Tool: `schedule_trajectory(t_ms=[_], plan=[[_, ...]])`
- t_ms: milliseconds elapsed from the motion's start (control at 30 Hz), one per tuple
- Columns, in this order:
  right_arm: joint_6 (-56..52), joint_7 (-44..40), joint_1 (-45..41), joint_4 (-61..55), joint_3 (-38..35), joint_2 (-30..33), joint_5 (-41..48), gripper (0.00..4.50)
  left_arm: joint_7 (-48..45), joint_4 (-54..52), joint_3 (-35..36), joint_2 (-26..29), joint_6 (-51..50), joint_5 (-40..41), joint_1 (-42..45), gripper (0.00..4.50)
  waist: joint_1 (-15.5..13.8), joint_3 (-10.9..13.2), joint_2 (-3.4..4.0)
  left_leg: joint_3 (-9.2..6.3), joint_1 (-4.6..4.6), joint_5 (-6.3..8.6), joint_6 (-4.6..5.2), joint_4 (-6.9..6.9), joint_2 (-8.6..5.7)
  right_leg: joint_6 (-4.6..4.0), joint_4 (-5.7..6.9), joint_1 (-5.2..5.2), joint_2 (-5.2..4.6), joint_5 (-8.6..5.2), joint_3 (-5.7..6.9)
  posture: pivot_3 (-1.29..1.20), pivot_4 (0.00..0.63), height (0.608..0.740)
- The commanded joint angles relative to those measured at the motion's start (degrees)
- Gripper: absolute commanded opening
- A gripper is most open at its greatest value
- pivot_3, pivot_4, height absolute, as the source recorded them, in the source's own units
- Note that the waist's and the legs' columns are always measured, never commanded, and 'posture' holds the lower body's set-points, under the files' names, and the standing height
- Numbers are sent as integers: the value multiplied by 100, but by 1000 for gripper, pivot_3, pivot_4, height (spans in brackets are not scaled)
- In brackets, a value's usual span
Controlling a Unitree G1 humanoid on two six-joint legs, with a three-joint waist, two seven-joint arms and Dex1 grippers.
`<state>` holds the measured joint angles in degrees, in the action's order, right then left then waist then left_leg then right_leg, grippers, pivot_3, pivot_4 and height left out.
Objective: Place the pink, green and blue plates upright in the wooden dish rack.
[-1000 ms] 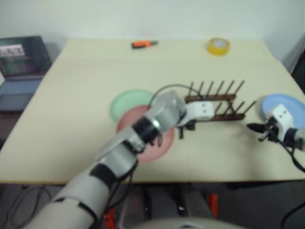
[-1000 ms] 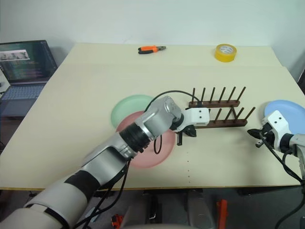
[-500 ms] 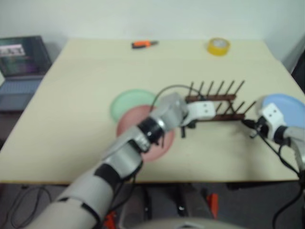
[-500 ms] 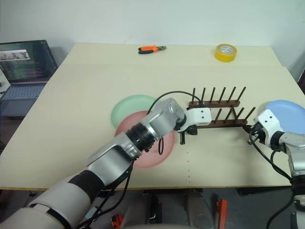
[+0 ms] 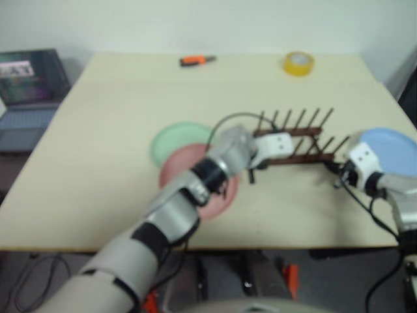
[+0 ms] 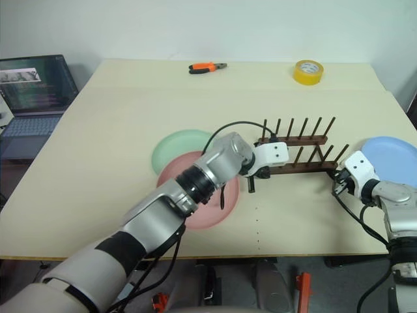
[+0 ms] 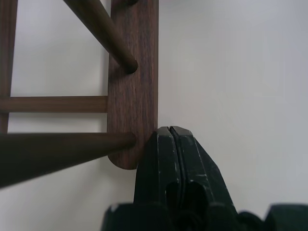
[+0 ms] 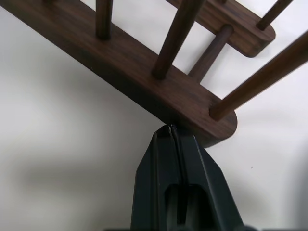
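Note:
The wooden dish rack (image 6: 296, 153) stands empty, right of the table's middle. My left gripper (image 6: 251, 185) is shut, its tips against the left end of the rack's near rail (image 7: 132, 86). Shut as well, my right gripper (image 6: 336, 180) has its tips at the right end of that same rail (image 8: 144, 77). The pink plate (image 6: 171, 179) lies flat left of the rack, partly under my left arm. It overlaps the green plate (image 6: 172, 149) behind it. The blue plate (image 6: 394, 156) lies flat at the table's right edge, just beyond my right gripper.
A yellow tape roll (image 6: 307, 71) and orange pliers (image 6: 207, 66) lie near the far edge. An open laptop (image 6: 32, 91) sits off the table's left side. The table's front edge runs close below both arms.
My right gripper has moved left, from beside the blue plate to the rack's right end. My left gripper has edged up to the rack's left end. Both stayed shut.

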<state>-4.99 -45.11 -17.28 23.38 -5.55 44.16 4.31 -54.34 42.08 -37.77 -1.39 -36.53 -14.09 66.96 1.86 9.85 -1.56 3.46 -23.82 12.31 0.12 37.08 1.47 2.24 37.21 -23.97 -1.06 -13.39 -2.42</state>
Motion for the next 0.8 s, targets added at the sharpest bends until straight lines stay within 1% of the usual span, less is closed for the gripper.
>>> schedule_trajectory(t_ms=[33,367,633,800], plan=[[335,181,-179,102,-68,-49,-58,0,226,125,186,-75,165,-93,201,36,1,0,0,0,0,0,0,0,0,0,0,0,0,0,0,0,150,740],[1065,610,-470,705,-49,-186,-248,0,766,771,423,-238,547,-184,403,36,3,1,-1,2,0,0,0,-1,-1,1,-1,0,0,1,-2,0,150,740],[1338,724,-613,963,-59,-254,-297,0,1032,1140,581,-338,784,-272,489,36,4,1,-2,4,0,0,0,-2,-2,2,-2,0,0,1,-3,0,150,740],[1397,715,-635,1038,-54,-273,-278,0,1043,1207,654,-360,845,-280,517,36,4,1,-2,4,0,0,0,-2,-2,2,-2,0,0,1,-4,0,150,740]])
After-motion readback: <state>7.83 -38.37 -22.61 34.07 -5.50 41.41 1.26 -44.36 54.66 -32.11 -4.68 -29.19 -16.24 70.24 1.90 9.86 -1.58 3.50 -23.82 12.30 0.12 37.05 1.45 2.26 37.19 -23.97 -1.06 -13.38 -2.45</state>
